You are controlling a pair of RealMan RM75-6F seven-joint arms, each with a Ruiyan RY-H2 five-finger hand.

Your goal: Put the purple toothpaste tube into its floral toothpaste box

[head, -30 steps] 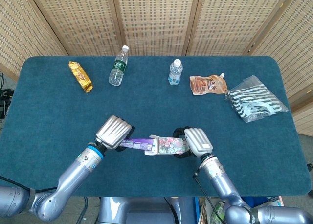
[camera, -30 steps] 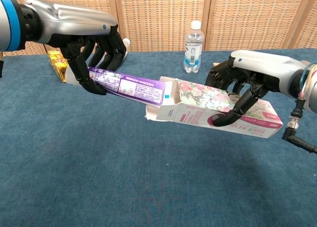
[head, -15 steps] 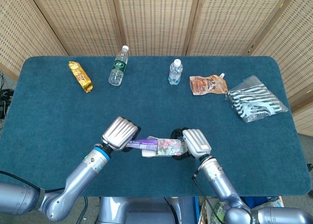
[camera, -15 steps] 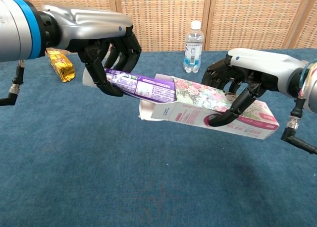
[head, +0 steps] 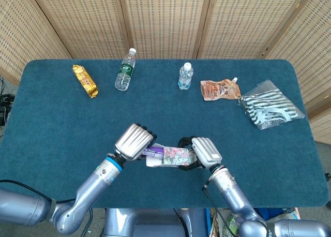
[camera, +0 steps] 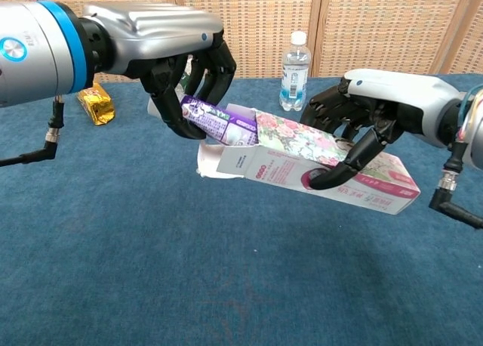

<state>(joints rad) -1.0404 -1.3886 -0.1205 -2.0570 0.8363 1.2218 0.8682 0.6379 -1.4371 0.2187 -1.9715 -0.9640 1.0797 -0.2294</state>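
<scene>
My left hand (camera: 177, 55) (head: 134, 142) grips the cap end of the purple toothpaste tube (camera: 223, 123) (head: 154, 150), held above the table. Part of the tube is inside the floral toothpaste box (camera: 317, 165) (head: 176, 155), entering through its open flaps on the left end. My right hand (camera: 370, 112) (head: 204, 151) holds the box from above and the side, tilted down toward the right. Only a short purple length shows between the left fingers and the box mouth.
On the blue table (head: 51, 123) at the back lie a gold snack bar (head: 85, 80), a green-label bottle (head: 124, 70), a small upright water bottle (head: 185, 75) (camera: 293, 61), a brown pouch (head: 219, 89) and a striped plastic bag (head: 270, 104).
My left hand has moved right and pushed the tube farther into the box. The right hand with the box has shifted slightly left toward it.
</scene>
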